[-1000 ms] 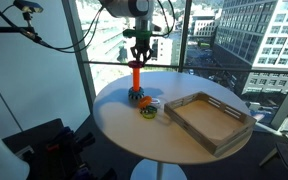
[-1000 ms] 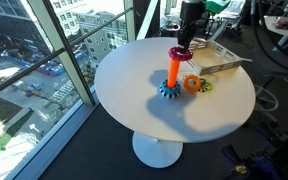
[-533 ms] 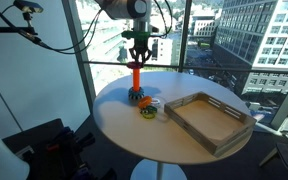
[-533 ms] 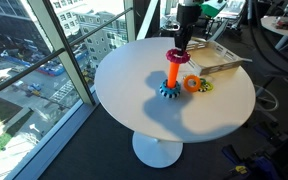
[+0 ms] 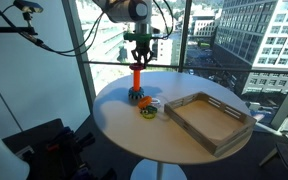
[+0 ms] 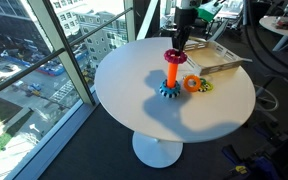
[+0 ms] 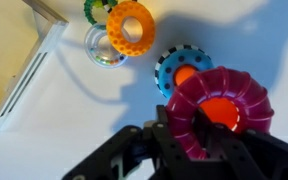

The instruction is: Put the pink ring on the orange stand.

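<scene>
The orange stand (image 5: 137, 82) is an upright orange peg on a round dark toothed base (image 6: 168, 90), on the white round table. My gripper (image 6: 180, 44) is directly above it, shut on the pink ring (image 6: 173, 57), which sits at the peg's top. In the wrist view the pink ring (image 7: 189, 100) is held between the black fingers (image 7: 212, 140). The peg's orange top (image 7: 220, 112) shows through its hole, and the blue-edged base (image 7: 174, 62) lies beyond.
An orange ring (image 7: 132, 27), a yellow-green ring (image 7: 97, 10) and a clear ring (image 7: 104, 52) lie together next to the stand (image 6: 195, 84). A wooden tray (image 5: 210, 118) stands on the table beyond them. The table edge (image 6: 124, 122) is close to the window glass.
The gripper and the pink ring have come down very slightly at the top of the peg. Nothing else has moved.
</scene>
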Robot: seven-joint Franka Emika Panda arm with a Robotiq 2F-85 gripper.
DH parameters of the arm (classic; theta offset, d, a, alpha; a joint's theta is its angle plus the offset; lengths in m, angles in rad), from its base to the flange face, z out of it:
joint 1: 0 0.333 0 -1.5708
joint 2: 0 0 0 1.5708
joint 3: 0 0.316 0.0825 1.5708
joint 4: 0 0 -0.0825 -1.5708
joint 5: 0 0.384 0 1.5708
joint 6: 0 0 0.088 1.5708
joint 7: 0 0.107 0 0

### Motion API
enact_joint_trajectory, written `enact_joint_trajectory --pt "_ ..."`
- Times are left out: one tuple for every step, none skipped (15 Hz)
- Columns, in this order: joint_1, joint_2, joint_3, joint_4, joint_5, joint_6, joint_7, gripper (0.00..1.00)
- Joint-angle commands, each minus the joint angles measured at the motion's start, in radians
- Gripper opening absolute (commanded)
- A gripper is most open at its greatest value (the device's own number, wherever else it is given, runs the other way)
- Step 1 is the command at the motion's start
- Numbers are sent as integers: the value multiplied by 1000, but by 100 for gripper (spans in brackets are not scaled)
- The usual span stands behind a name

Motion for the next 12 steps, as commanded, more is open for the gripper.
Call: enact_joint_trajectory --pt "0 24 2 36 -22 1 24 10" --pt "0 25 3 36 -20 2 22 10" --pt "-1 25 4 36 -19 1 21 10" --pt "-1 25 5 35 -17 -1 20 10" --pt "-2 26 6 35 -15 -4 17 22" --pt "-2 26 6 35 -14 -5 16 34" --pt "-3 25 7 34 -13 -6 15 52" --pt "-3 24 7 33 -12 -7 14 59" --pt "-4 23 7 32 -12 -8 13 62" --pt "-4 23 7 31 -12 -8 13 68" --pt "-4 22 7 29 -11 -8 12 77" --pt "-5 22 8 28 -10 -8 12 85"
